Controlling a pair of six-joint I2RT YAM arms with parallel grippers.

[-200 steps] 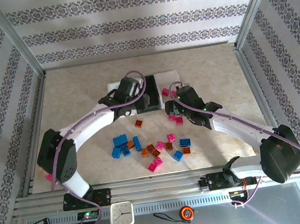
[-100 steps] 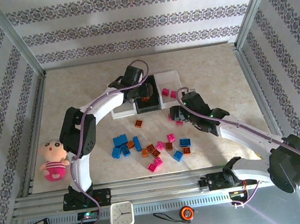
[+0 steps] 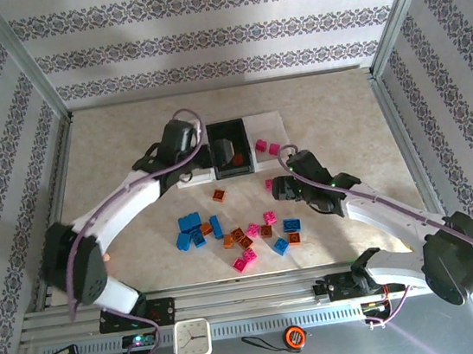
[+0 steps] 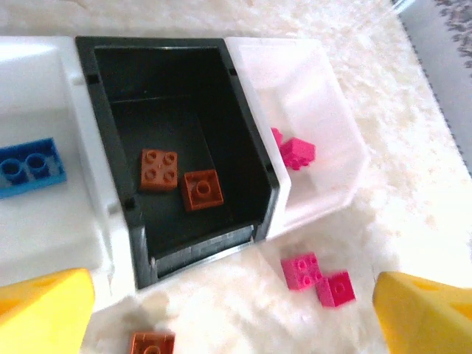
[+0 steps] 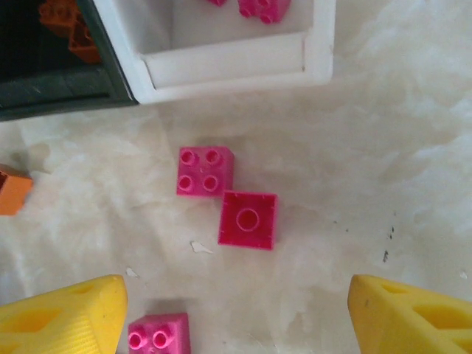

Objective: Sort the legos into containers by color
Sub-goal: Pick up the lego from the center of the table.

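Note:
Three joined containers stand at the table's middle back: a white bin with one blue lego (image 4: 29,166), a black bin (image 3: 231,147) with two orange-brown legos (image 4: 158,169), and a white bin (image 3: 267,134) with pink legos (image 4: 295,151). My left gripper (image 3: 206,158) hovers open and empty above the left side of the black bin (image 4: 243,125). Above two pink legos (image 5: 205,171) on the table, my right gripper (image 3: 280,190) stands open with nothing between its yellow fingers (image 5: 63,317). A third pink lego (image 5: 158,335) lies by the left finger.
A loose pile of blue (image 3: 193,231), orange-brown (image 3: 236,236) and pink (image 3: 246,261) legos lies on the table in front of both arms. A single orange-brown lego (image 3: 219,195) sits between pile and bins. Metal frame rails bound the table on all sides.
My left gripper has gone from shut to wide open at the black bin and its arm has swung back to the left. The right gripper has crept nearer over the pink legos.

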